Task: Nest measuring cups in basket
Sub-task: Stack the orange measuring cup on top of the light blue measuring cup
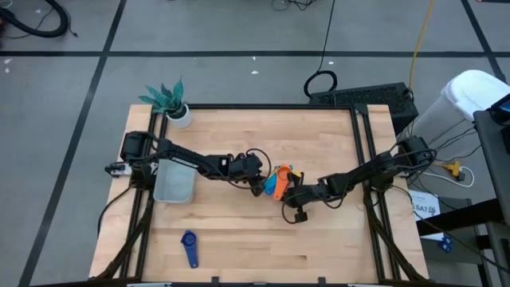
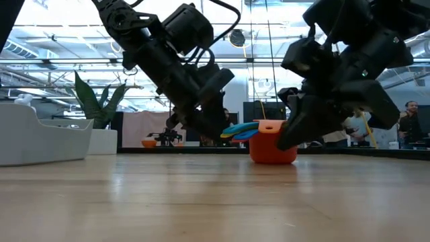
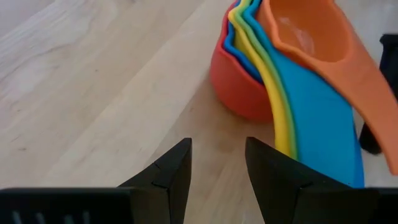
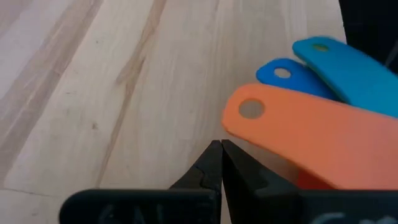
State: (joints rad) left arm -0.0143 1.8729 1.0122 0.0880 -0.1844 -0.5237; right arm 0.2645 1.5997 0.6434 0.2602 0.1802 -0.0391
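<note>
A nest of measuring cups [image 1: 279, 179] stands at the table's middle: a red outer cup [image 3: 239, 87] holds blue, yellow, green and light blue cups, with an orange one [image 3: 311, 37] on top. Their handles fan out together [image 2: 238, 129]. My left gripper [image 3: 217, 158] is open and empty just left of the stack [image 1: 256, 180], over bare wood. My right gripper [image 4: 221, 149] is shut, its tips at the orange handle's free end [image 4: 252, 111], on the stack's near right [image 1: 292, 196]. A dark blue cup [image 1: 190, 247] lies alone near the front edge. The basket [image 1: 174, 187] is at the left. My right gripper's shut fingertips come low over the table at the free end of the orange handle [image 4: 236, 127]; whether they touch it I cannot tell. My left gripper has one finger [image 3: 273, 177] close beside the yellow handle [image 3: 281, 124]; whether it touches I cannot tell.
A small white plant pot [image 1: 179, 115] stands at the far left corner. The basket also shows at the left in the low view [image 2: 40, 138]. Bare wood lies along the front and the far side of the table.
</note>
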